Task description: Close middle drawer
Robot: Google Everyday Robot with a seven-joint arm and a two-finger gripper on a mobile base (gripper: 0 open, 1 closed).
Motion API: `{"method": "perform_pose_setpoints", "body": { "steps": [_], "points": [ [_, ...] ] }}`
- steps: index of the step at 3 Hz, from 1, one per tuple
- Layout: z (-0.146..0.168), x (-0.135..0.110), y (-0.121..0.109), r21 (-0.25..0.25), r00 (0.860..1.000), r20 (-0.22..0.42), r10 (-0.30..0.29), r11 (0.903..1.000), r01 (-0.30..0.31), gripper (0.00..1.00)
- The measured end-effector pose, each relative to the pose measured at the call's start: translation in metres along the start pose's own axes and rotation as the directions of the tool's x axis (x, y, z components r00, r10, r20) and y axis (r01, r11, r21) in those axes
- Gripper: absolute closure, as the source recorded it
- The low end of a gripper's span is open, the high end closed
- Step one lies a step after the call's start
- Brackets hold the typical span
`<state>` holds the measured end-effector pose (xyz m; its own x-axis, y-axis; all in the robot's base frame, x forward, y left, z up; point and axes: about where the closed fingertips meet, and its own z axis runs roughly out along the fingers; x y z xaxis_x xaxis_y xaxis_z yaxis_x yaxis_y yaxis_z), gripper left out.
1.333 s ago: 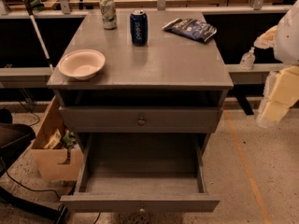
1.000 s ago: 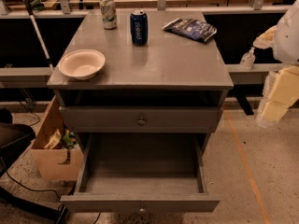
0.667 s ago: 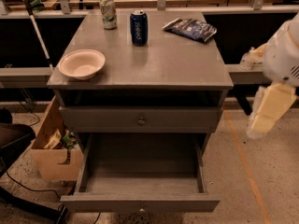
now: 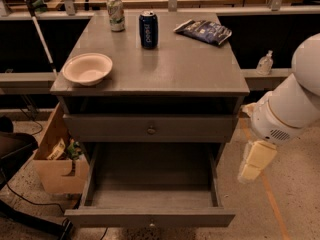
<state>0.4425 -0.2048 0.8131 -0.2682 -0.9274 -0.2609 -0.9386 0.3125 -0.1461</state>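
Note:
The middle drawer is the grey one pulled far out at the bottom of the camera view, its inside bare and its small knob at the lower edge. Above it sits the taller grey drawer front with a brighter knob, with a dark gap under the cabinet top. The lowest drawer is hidden beneath the open one. My gripper, cream-coloured on a white arm, hangs to the right of the cabinet, level with the open drawer's right side and apart from it.
On the cabinet top stand a white bowl, a blue can, a pale can and a dark snack bag. A cardboard box sits on the floor at left. A small bottle stands on the right ledge.
My arm has swung in from the right edge, leftwards and downwards, bringing the gripper closer to the cabinet's right side. The drawers and tabletop things have not moved.

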Motion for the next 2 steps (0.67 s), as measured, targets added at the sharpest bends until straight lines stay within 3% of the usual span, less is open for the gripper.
{"method": "perform_pose_setpoints", "body": {
  "steps": [1,2],
  "points": [
    [0.000,0.000,0.000,0.000,1.000,0.000,0.000,1.0000,0.000,0.00],
    [0.062,0.030,0.018,-0.130,0.999,-0.028,0.040,0.9906,-0.043,0.00]
  ]
}}
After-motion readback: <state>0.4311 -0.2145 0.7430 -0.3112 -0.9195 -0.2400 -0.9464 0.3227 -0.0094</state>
